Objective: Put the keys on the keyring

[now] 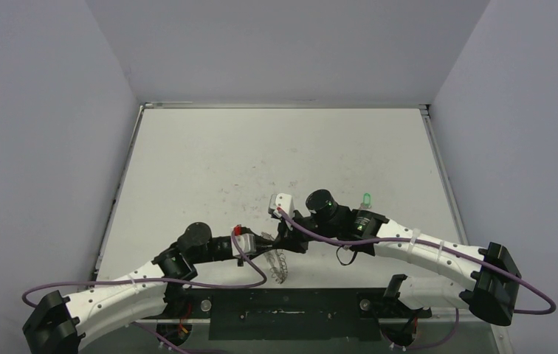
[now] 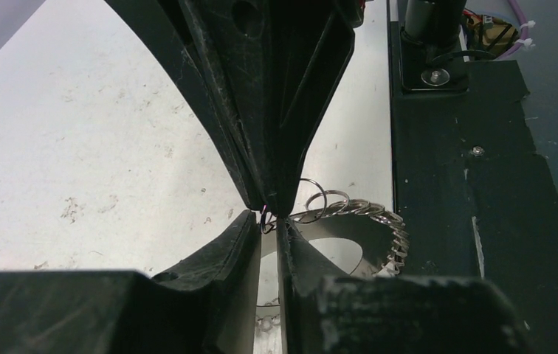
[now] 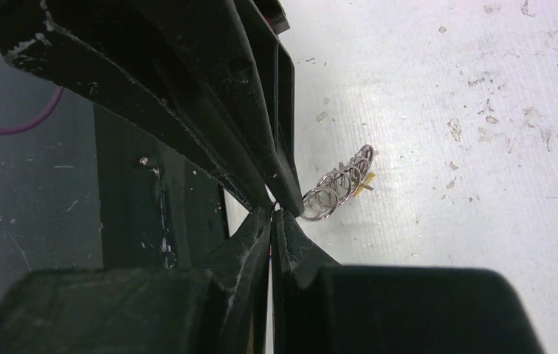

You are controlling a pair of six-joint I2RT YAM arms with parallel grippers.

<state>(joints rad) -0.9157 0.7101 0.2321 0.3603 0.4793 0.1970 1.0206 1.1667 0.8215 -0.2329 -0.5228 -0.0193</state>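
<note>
Keyring [image 1: 280, 265] hangs above the table's [image 1: 261, 147] six o'clock edge, with both grippers meeting tip to tip at its twelve o'clock. We see the right gripper [image 3: 271, 212] pressed together. The left gripper [image 2: 267, 221] stands a slit apart around one wire loop [image 2: 266, 220], and we cannot tell if it grips.

2 white arms [image 1: 424, 247], black joints [image 1: 195, 236], purple cables [image 1: 217, 284].

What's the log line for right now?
left fingers: narrow gap, tips at keyring loop | right fingers: shut, tips facing left's
</note>
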